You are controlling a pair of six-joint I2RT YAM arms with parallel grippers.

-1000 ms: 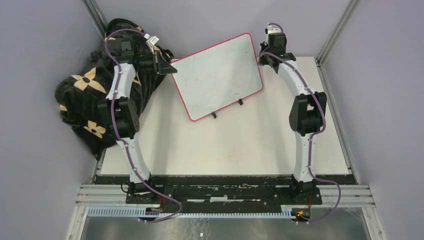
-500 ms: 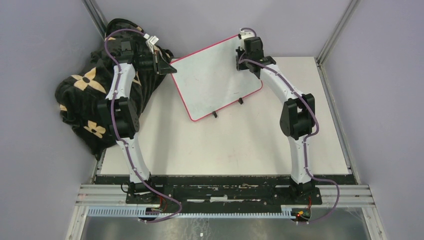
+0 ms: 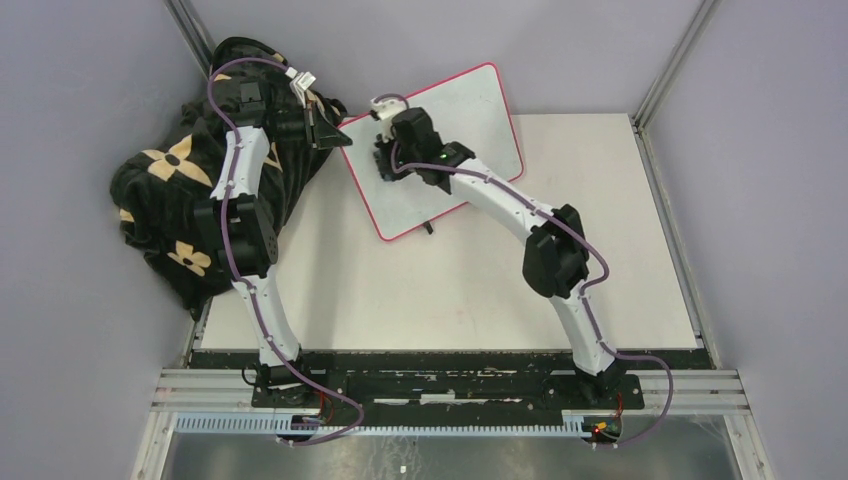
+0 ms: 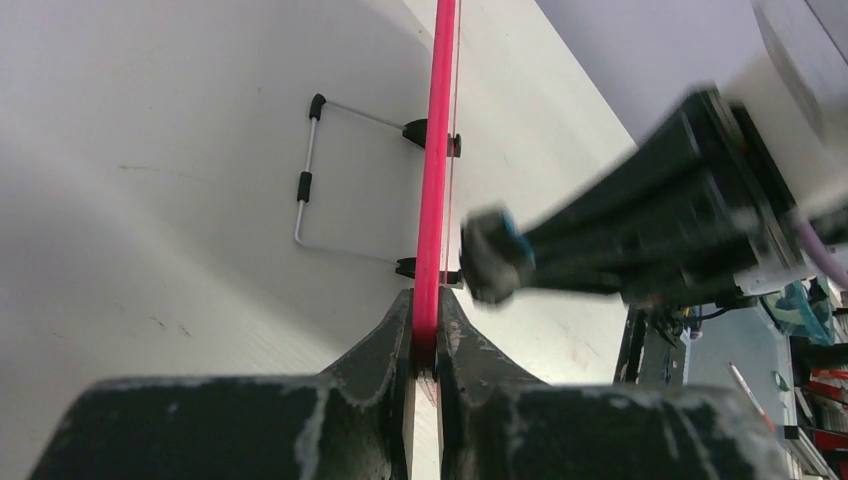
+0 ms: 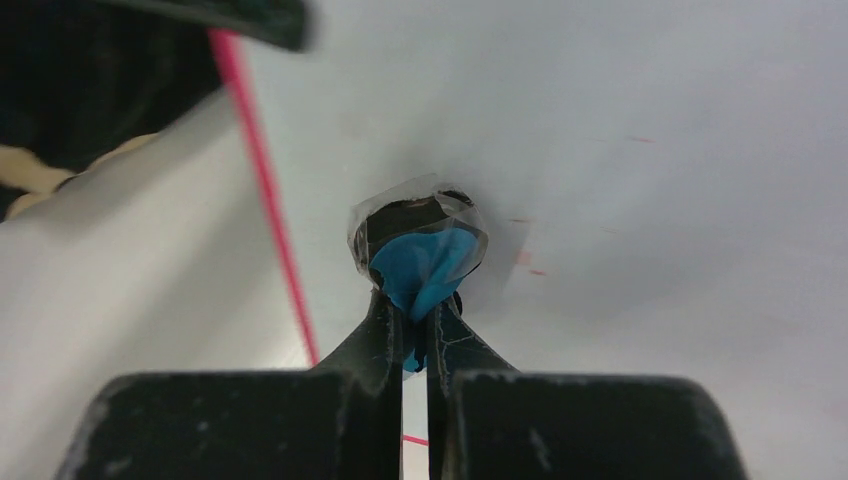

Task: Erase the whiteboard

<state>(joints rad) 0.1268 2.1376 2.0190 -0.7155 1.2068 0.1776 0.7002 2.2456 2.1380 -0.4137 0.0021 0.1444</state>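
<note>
The whiteboard (image 3: 470,120), white with a thin red-pink frame, lies tilted at the back of the table. My left gripper (image 3: 338,133) is shut on its left corner; in the left wrist view the pink frame edge (image 4: 438,150) runs up from between the jaws (image 4: 425,335). My right gripper (image 3: 385,160) is shut on a small blue eraser (image 5: 425,262) and presses it on the board's left part, near the frame (image 5: 262,190). Faint red marks (image 5: 530,258) show on the board (image 5: 650,150) beside the eraser. The right gripper also shows blurred in the left wrist view (image 4: 490,262).
A black bag with tan flower prints (image 3: 165,205) lies at the back left beside the left arm. Metal rails (image 3: 660,85) frame the table's sides. The board's wire stand with black feet (image 4: 310,180) rests on the white table (image 3: 450,290).
My right arm has swept the eraser from the board's right edge across to its left part. The left gripper has stayed put on the corner.
</note>
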